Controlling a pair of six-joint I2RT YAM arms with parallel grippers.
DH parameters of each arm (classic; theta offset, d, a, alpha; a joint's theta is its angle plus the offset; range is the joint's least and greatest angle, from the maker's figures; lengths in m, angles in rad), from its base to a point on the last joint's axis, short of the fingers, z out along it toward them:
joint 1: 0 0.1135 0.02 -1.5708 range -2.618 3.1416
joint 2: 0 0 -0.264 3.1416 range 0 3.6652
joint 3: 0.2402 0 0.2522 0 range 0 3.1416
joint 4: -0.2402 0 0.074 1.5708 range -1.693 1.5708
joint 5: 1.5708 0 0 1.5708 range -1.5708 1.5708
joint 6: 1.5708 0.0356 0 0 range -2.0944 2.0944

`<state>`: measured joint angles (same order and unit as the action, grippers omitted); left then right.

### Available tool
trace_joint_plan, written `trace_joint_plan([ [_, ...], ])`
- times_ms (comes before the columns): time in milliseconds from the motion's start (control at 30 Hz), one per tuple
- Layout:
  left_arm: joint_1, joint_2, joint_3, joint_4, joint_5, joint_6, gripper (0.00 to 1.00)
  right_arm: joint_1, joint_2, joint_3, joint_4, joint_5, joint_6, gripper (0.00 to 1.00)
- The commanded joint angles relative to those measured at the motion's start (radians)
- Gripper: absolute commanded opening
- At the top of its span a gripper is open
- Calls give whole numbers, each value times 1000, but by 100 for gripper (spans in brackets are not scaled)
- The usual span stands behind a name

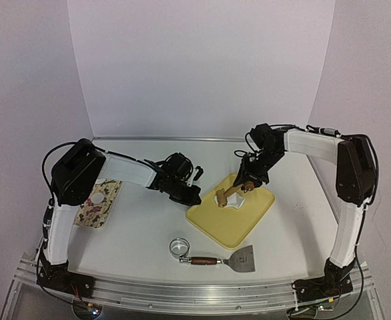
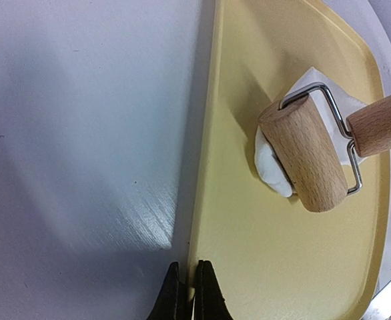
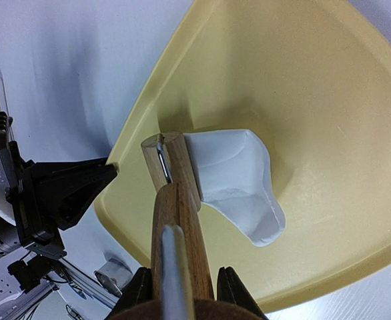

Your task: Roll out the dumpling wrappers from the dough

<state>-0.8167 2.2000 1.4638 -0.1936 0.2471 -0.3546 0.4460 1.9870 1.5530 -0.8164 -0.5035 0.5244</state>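
Observation:
A white sheet of dough lies on the yellow tray. My right gripper is shut on the wooden rolling pin's handle, and the roller rests on the dough's left end. My left gripper is shut on the tray's left rim, its fingertips pinching the edge. The roller covers part of the dough. A small white round disc, perhaps a wrapper, lies on a patterned mat at the left.
A small metal ring cutter stands in front of the tray; it also shows in the right wrist view. A metal scraper with a wooden handle lies to its right. The left arm reaches across the table's middle.

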Motion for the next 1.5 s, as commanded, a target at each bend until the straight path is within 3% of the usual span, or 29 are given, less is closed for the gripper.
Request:
trace_joint_plan([
  [0,22,100,-87,-217,-162,-85,0,-20,90,-149,-337,382,7,0],
  [567,35,93,-94,-243,-210,-110,0,-144,-14,-275,-357,436,-20,0],
  [1467,55,52,-155,-241,-238,-133,0,-230,-97,-398,-367,492,-51,0],
])
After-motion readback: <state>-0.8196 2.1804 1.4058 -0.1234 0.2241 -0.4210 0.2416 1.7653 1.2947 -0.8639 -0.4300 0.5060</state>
